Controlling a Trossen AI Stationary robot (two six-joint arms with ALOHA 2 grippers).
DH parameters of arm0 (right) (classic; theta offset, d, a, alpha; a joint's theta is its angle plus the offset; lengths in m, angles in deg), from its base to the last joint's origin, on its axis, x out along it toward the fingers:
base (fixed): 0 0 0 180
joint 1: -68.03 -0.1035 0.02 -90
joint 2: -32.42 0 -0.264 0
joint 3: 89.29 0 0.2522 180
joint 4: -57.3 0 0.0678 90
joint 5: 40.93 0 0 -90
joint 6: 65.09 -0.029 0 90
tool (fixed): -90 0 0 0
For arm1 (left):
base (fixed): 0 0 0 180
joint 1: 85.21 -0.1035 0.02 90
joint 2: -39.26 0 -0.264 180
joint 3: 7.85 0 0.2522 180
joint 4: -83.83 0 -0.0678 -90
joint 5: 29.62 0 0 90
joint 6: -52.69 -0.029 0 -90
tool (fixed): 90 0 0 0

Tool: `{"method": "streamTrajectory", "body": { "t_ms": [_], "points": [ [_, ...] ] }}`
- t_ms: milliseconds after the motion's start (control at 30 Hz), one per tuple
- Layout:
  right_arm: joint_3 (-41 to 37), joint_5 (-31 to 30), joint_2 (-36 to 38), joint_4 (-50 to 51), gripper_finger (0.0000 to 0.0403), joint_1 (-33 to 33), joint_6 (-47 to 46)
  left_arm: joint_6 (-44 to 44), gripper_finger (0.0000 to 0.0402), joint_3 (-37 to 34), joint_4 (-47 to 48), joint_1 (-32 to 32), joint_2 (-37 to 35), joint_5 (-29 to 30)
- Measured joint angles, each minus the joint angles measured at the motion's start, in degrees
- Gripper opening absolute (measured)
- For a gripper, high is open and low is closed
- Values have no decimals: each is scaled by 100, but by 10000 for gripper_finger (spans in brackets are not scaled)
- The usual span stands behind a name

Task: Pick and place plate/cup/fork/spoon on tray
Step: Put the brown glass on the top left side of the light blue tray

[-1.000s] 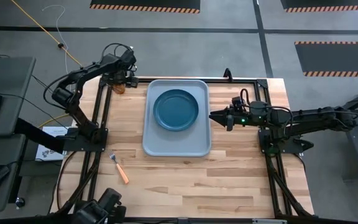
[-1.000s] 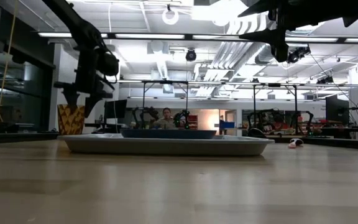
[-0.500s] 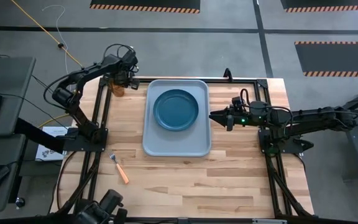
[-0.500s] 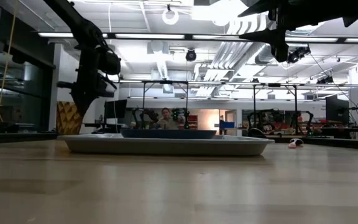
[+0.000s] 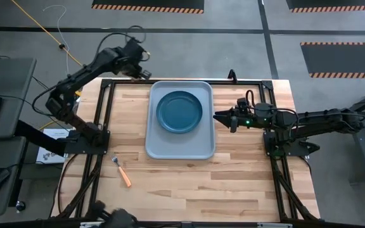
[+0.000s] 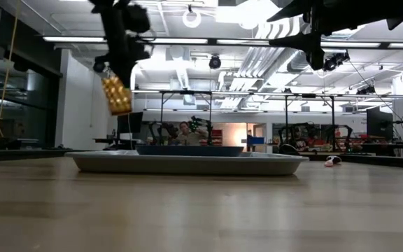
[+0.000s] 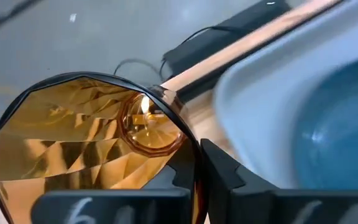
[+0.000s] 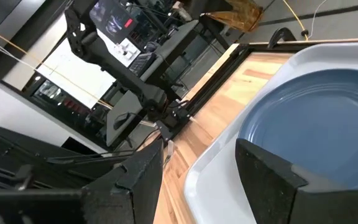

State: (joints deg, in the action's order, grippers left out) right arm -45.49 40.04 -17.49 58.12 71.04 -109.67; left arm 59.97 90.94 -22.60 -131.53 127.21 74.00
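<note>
One fork [image 5: 121, 172] lies on the near left of my surface [image 5: 189, 183], well apart from the tray [image 5: 180, 143], which carries the plate [image 5: 179, 111]. Right of the tray my right tool [image 5: 216, 117] hovers, fingers spread and empty. Farthest off, my left tool [image 5: 146, 71] grasps the cup [image 6: 117, 94] in the air by the tray's far-left corner.

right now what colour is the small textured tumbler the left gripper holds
Translucent amber-brown, faceted; the small textured tumbler shows best in the left wrist view.

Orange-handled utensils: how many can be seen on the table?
1: the fork lies on the wooden table, near the tray's front-left corner. No spoon shows in any view; it may be hidden.
</note>
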Motion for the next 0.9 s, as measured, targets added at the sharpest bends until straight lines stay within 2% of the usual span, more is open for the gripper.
{"method": "streamTrajectory", "body": {
  "t_ms": [200,400,600,800,900],
  "points": [
    [0,4,0,-10,193,0,90,-49,3,544,30,1040,722,262],
    [0,9,0,-19,193,-1,113,-56,2,879,46,1591,1684,355],
    [0,109,0,-20,193,-2,94,-20,2,920,31,1668,2199,401],
    [0,109,0,-19,193,-2,-40,-93,2,919,-49,1505,2335,658],
    [0,107,0,-21,193,-2,-40,-23,1,883,-248,1437,2383,543]
  ]
}}
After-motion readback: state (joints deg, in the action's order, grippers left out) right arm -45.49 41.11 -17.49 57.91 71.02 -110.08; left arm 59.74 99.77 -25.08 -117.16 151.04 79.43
